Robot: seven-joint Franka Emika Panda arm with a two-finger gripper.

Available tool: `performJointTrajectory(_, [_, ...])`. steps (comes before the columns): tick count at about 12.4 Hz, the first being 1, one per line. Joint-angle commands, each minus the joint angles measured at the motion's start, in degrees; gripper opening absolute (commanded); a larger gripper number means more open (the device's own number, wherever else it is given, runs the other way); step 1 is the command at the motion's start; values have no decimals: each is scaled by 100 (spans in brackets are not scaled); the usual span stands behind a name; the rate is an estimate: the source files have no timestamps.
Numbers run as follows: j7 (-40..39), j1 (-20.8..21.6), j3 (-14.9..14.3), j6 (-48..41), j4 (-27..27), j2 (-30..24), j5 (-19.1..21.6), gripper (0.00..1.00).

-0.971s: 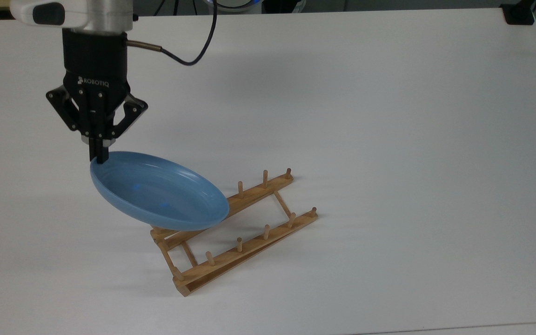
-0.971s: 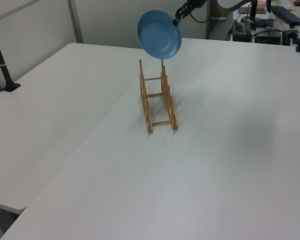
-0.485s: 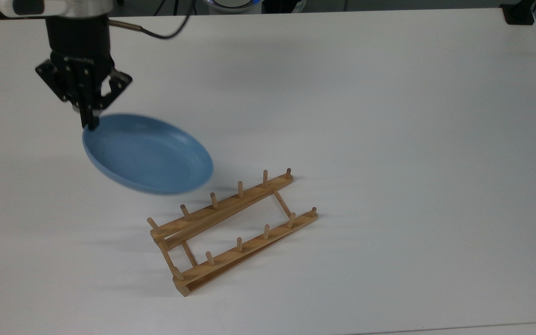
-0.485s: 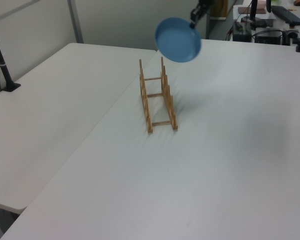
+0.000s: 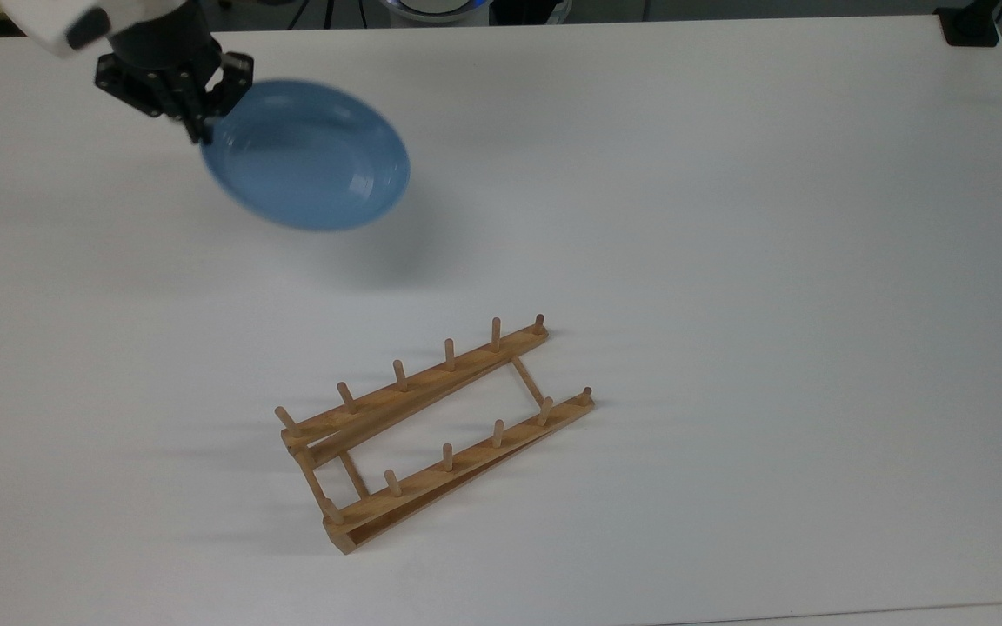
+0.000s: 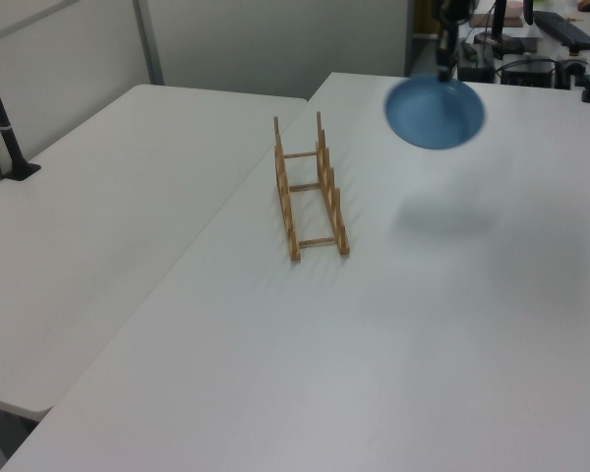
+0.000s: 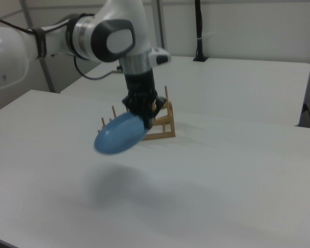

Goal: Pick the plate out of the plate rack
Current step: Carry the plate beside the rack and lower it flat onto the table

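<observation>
Currently my gripper (image 5: 202, 130) is clamped on the rim of the plate (image 5: 310, 156), which hangs in the air below my fingers, clear of the table (image 5: 727, 217) and well apart from the rack (image 5: 431, 430), which stands on the table without it.

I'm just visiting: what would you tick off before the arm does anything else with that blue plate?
1. Gripper shut on the plate rim: ok.
2. Plate lifted off the table, its shadow apart below it in the right view: ok.
3. Plate free of the plate rack: ok.
4. Rack standing flat, pegs up: ok.
5. Grip firm enough to stop the plate slipping: cannot tell.
6. Bare table under the plate for setting down: ok.
</observation>
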Motion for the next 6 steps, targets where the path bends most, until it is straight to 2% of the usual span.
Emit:
performJointTrajectory(1, [-809,-278,-2,-172,-708,-31,27,0])
performJointTrajectory(6, [-879,-384,-2,748,-1437,120,299,0])
